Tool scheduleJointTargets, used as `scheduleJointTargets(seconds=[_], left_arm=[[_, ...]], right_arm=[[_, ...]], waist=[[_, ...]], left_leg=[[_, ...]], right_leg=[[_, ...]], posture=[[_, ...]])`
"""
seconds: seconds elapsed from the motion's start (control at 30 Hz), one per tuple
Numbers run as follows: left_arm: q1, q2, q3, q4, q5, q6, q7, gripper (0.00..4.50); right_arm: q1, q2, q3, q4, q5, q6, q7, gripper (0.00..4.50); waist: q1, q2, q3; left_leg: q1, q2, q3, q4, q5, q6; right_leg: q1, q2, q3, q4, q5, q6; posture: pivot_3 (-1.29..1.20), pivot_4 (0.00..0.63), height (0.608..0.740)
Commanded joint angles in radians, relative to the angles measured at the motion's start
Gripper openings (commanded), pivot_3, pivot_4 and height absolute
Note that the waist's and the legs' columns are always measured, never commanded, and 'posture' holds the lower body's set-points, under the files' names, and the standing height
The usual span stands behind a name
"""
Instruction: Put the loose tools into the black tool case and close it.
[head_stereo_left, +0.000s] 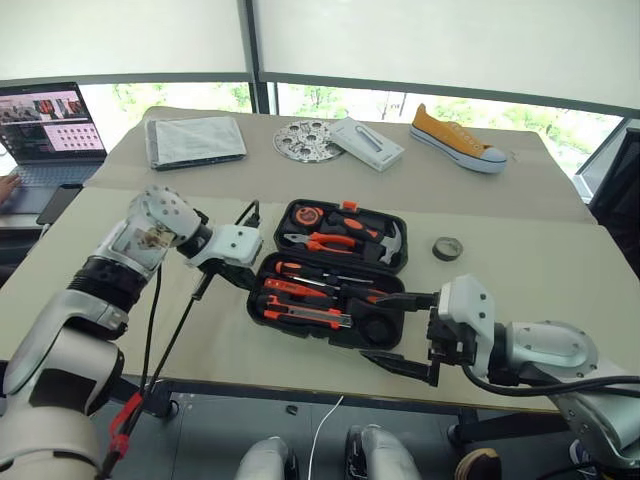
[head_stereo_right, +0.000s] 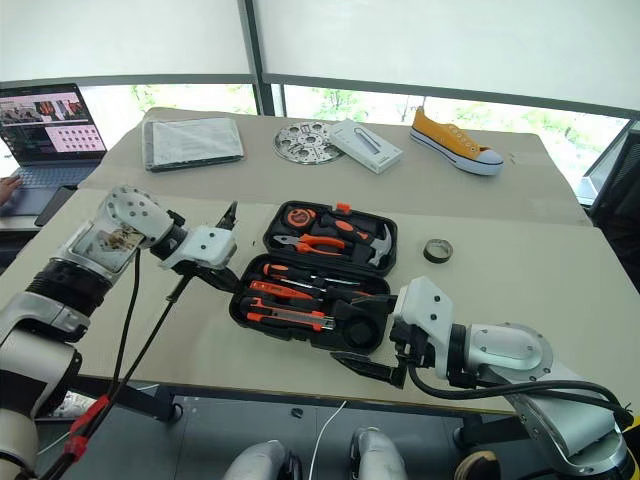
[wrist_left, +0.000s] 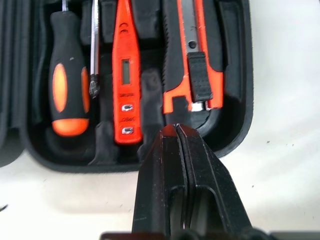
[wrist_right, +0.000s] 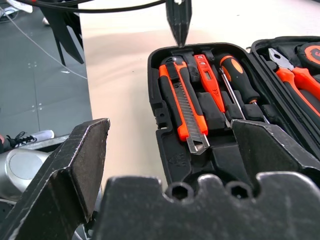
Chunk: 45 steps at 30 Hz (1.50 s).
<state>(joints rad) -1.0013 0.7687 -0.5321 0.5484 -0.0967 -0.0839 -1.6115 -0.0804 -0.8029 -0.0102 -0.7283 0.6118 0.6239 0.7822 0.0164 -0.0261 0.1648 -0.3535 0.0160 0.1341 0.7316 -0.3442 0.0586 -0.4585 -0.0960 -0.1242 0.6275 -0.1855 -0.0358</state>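
The case (head_stereo_left: 340, 270) is laid open on the tabletop (head_stereo_left: 520, 250), with the tape roll (head_stereo_left: 447, 248) left well apart. The left tool (wrist_left: 176, 131) is pressed shut, empty, at the case's rim; the right tool (head_stereo_left: 418, 335) is spread wide, empty.

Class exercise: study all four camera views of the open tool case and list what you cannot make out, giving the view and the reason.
1. Tape roll details: head views, too small.
2. Laptop screen: head views, too small, cut by the edge.
3. Tool case front recesses: right wrist view, hidden behind the right pincer.
4. Utility knife blade end: left wrist view, cut off.
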Motion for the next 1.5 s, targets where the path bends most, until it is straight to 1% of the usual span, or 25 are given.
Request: scheduleJointTargets(seconds=[0.03, 0.23, 0.3, 0.43, 0.67, 0.73, 0.83, 0.9, 0.97, 1.03, 1.1, 1.13, 1.27, 1.5], left_arm=[[-0.029, -0.056, 0.060, -0.066, -0.081, 0.098, -0.003, 0.07], [0.017, -0.074, -0.003, -0.140, -0.058, 0.080, -0.003, 0.07], [0.046, -0.086, -0.019, -0.151, -0.016, 0.052, -0.001, 0.07], [0.085, -0.112, -0.044, -0.105, 0.110, -0.073, 0.047, 0.07], [0.118, -0.128, -0.045, -0.049, 0.179, -0.156, 0.063, 0.07], [0.102, -0.137, -0.020, -0.033, 0.162, -0.138, 0.055, 0.07], [0.059, -0.158, 0.045, -0.041, 0.065, -0.024, 0.007, 0.07], [0.033, -0.164, 0.061, -0.048, 0.011, 0.036, -0.002, 0.07], [0.017, -0.162, 0.062, -0.052, -0.010, 0.065, -0.003, 0.07], [0.012, -0.157, 0.048, -0.041, 0.005, 0.045, -0.003, 0.07], [0.017, -0.155, 0.038, -0.032, 0.021, 0.025, -0.003, 0.07], [0.025, -0.157, 0.034, -0.029, 0.028, 0.015, -0.003, 0.07], [0.045, -0.171, 0.034, -0.017, 0.069, -0.023, 0.000, 0.07], [0.081, -0.207, -0.007, 0.074, 0.192, -0.162, 0.072, 0.07]], right_arm=[[-0.002, -0.006, -0.031, -0.036, 0.021, 0.006, -0.006, 4.50], [-0.006, -0.005, -0.031, -0.039, 0.022, 0.013, -0.010, 4.50], [-0.006, -0.003, -0.031, -0.043, 0.022, 0.017, -0.013, 4.50], [0.001, -0.001, -0.038, -0.049, 0.026, 0.023, -0.019, 4.50], [0.011, 0.001, -0.040, -0.057, 0.034, 0.026, -0.032, 4.50], [0.009, 0.000, -0.039, -0.057, 0.040, 0.028, -0.036, 4.50], [0.009, -0.003, -0.041, -0.055, 0.046, 0.027, -0.035, 4.50], [0.009, -0.006, -0.041, -0.051, 0.047, 0.024, -0.032, 4.50], [0.009, -0.006, -0.039, -0.048, 0.046, 0.023, -0.031, 4.50], [0.005, -0.005, -0.036, -0.046, 0.046, 0.024, -0.031, 4.50], [0.003, -0.004, -0.033, -0.045, 0.045, 0.024, -0.032, 4.50], [0.002, -0.005, -0.033, -0.046, 0.045, 0.025, -0.032, 4.50], [0.006, -0.008, -0.039, -0.049, 0.050, 0.029, -0.032, 4.50], [0.009, -0.010, -0.048, -0.058, 0.064, 0.038, -0.038, 4.50]], waist=[[0.003, 0.000, 0.000], [-0.007, 0.000, 0.000], [-0.007, 0.000, 0.000], [-0.004, 0.000, 0.000], [0.000, 0.002, -0.003], [0.001, 0.002, -0.005], [0.000, 0.002, -0.005], [-0.001, 0.002, -0.004], [-0.002, 0.002, -0.004], [-0.003, 0.002, -0.004], [-0.003, 0.002, -0.004], [-0.003, 0.002, -0.004], [-0.004, 0.001, -0.004], [-0.002, 0.002, -0.004]], left_leg=[[0.000, 0.000, 0.000, 0.001, 0.000, 0.000], [0.001, 0.000, 0.000, 0.001, 0.000, 0.000], [0.001, 0.000, 0.000, 0.001, 0.000, 0.000], [0.001, 0.000, 0.001, 0.001, 0.000, 0.000], [0.003, 0.000, 0.000, 0.001, 0.000, 0.000], [0.005, 0.000, 0.000, 0.001, 0.000, 0.001], [0.006, 0.000, 0.000, 0.001, -0.001, 0.002], [0.004, 0.000, 0.000, 0.001, -0.001, 0.003], [0.001, 0.000, 0.000, 0.002, -0.001, 0.004], [0.000, 0.000, 0.000, 0.003, -0.001, 0.004], [0.000, -0.001, 0.000, 0.003, -0.002, 0.004], [0.000, -0.001, 0.000, 0.002, -0.002, 0.005], [-0.001, -0.001, 0.001, 0.002, -0.002, 0.005], [0.001, -0.001, 0.001, 0.004, -0.002, 0.005]], right_leg=[[0.000, 0.000, 0.000, 0.000, 0.000, 0.000], [0.000, 0.001, 0.001, 0.000, 0.001, 0.001], [0.000, 0.001, 0.001, 0.001, 0.001, 0.001], [0.000, 0.001, 0.001, 0.001, 0.001, 0.001], [0.003, -0.001, 0.002, 0.000, 0.001, 0.001], [0.004, -0.001, 0.002, 0.001, 0.001, 0.001], [0.004, -0.001, 0.002, 0.001, 0.001, 0.002], [0.004, -0.001, 0.003, 0.001, 0.001, 0.003], [0.001, -0.001, 0.002, 0.002, 0.002, 0.003], [0.001, 0.000, 0.002, 0.001, 0.002, 0.002], [0.001, 0.000, 0.001, 0.000, 0.005, -0.003], [0.001, 0.000, 0.001, -0.001, 0.005, -0.003], [0.001, 0.000, 0.000, -0.003, 0.005, -0.001], [0.003, -0.001, 0.002, -0.002, 0.002, 0.006]], posture=[[0.00, 0.150, 0.733], [0.00, 0.150, 0.733], [0.00, 0.150, 0.733], [0.00, 0.150, 0.733], [0.00, 0.150, 0.733], [0.00, 0.150, 0.733], [0.00, 0.150, 0.733], [0.00, 0.150, 0.733], [0.00, 0.150, 0.733], [0.00, 0.150, 0.733], [0.00, 0.150, 0.733], [0.00, 0.150, 0.733], [0.00, 0.150, 0.733], [0.00, 0.150, 0.733]])
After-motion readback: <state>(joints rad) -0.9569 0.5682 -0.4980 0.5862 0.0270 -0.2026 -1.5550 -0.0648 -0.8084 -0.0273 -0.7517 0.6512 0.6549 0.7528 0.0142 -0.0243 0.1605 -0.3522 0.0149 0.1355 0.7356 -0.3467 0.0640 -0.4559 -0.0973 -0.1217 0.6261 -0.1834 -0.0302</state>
